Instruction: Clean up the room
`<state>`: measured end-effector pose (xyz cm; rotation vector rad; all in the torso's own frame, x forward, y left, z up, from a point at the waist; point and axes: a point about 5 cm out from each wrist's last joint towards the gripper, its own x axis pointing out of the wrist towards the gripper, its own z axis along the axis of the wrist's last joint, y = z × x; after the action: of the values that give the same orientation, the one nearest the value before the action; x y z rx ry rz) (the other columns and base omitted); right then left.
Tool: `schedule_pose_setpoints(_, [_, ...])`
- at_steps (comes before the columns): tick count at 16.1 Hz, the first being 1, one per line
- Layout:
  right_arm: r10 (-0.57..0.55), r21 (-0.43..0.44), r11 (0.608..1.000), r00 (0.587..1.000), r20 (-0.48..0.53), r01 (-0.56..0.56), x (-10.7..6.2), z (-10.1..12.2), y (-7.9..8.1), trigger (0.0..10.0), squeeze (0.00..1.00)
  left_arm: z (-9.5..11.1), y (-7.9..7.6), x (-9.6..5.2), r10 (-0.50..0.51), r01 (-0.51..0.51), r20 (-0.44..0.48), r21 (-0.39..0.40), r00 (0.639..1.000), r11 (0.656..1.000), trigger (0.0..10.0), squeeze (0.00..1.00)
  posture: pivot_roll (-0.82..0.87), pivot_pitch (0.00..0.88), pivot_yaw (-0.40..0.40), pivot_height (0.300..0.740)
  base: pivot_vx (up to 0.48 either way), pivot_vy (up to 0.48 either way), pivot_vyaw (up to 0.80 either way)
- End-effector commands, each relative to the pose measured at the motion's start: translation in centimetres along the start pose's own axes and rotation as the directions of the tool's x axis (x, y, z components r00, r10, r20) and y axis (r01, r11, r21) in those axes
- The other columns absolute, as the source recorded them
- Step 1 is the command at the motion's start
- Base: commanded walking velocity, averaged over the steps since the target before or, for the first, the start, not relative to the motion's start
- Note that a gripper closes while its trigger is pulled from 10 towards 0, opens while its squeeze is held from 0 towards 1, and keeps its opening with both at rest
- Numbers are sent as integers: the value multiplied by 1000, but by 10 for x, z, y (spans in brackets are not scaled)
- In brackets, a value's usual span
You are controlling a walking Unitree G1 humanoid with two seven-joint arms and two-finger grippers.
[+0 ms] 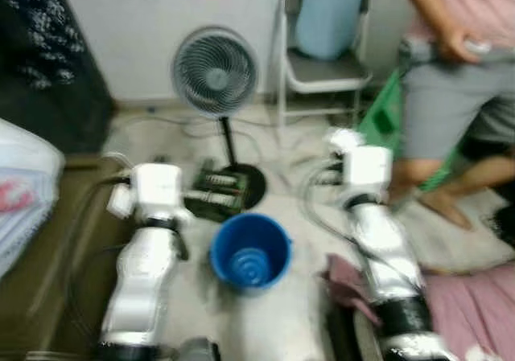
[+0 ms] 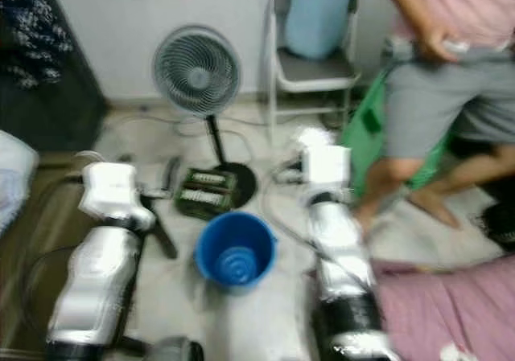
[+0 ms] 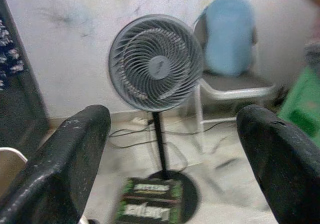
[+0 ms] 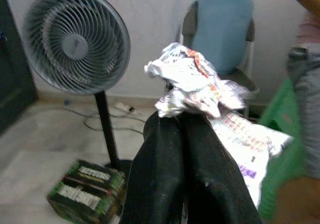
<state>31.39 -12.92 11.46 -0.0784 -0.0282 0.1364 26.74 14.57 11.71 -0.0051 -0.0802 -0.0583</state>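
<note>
A blue bucket (image 1: 250, 251) stands open on the floor between my two arms. My right gripper (image 4: 181, 121) is shut on a crumpled printed paper wrapper (image 4: 192, 87), held above the floor to the right of and beyond the bucket; the same white wad (image 1: 344, 140) shows at the tip of the right arm. My left gripper (image 3: 172, 129) is open with nothing between its fingers (image 3: 70, 154), held to the left of the bucket. A green-and-black box (image 1: 219, 190) lies on the floor at the fan's base, just beyond the bucket.
A grey pedestal fan (image 1: 215, 71) stands ahead by the wall, cables around it. A metal chair (image 1: 322, 63) holds a blue cushion. A person (image 1: 459, 96) stands at the right by a green object (image 1: 385, 116). Pink cloth (image 1: 475, 305) lies near right; a dark cabinet (image 1: 48, 71) is left.
</note>
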Motion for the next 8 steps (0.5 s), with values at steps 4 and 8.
schedule_pose_setpoints(4, [-36,-12,999,999,-8,36,-2,-2,-14,10000,0,4,-11,1,-31,31,21,-20,999,999,10000,0,-32,35,1,740,318,0,0])
schedule_pose_setpoints(8, [-25,-27,999,1000,3,25,-1,-1,-12,10000,0,4,-10,2,-16,16,15,-13,1000,1000,10000,0,-30,29,0,740,232,0,162])
